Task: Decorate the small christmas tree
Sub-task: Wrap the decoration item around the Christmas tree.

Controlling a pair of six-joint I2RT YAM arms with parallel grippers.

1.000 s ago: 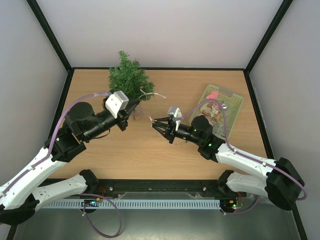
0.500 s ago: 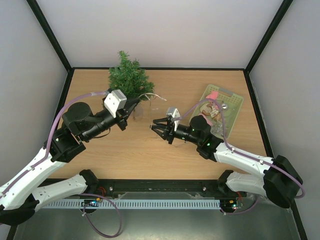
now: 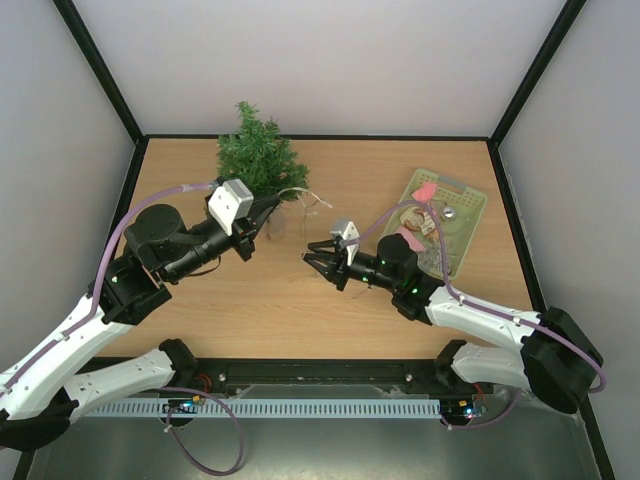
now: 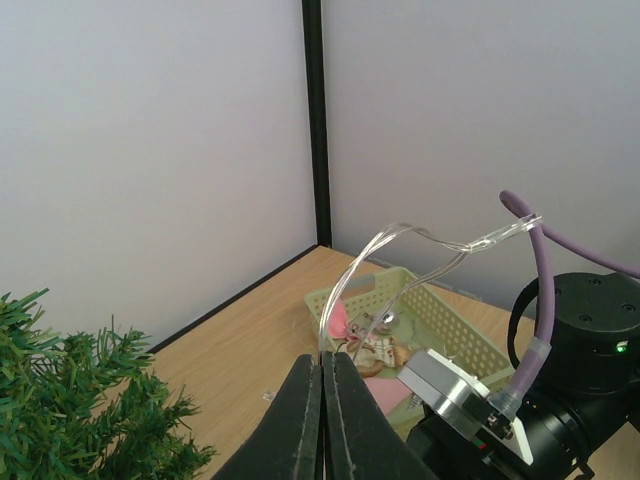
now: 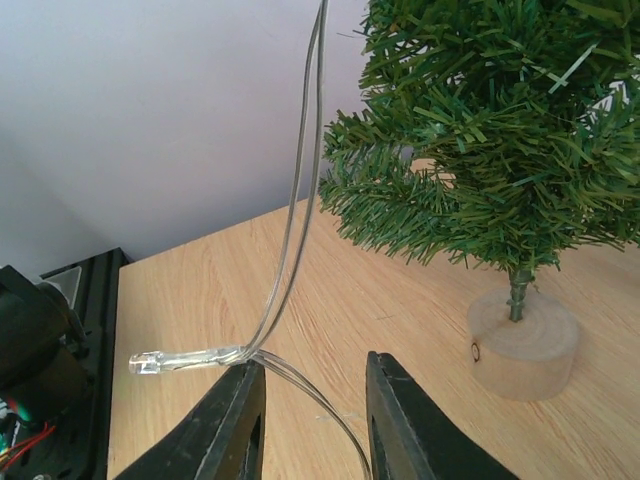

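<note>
Light-stringing step: left gripper (image 4: 322, 365) pinched shut on clear light wire (image 4: 400, 232) just beside small christmas tree (image 3: 258, 155) at back-left of table (image 3: 300, 305); right gripper (image 5: 315, 365), fingers part-open w/ LED end (image 5: 150, 360) loose beside one tip, prob. needs to close on it, then drape wire over branches

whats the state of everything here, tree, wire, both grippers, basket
small christmas tree: upright on its wooden base, no ornaments seen on it
light wire: pinched in the left gripper, bulb end beside one right gripper finger
left gripper: shut on the light wire
right gripper: open, not clamping anything
green basket: on the table, holding ornaments
ornaments: lying in the green basket
</note>
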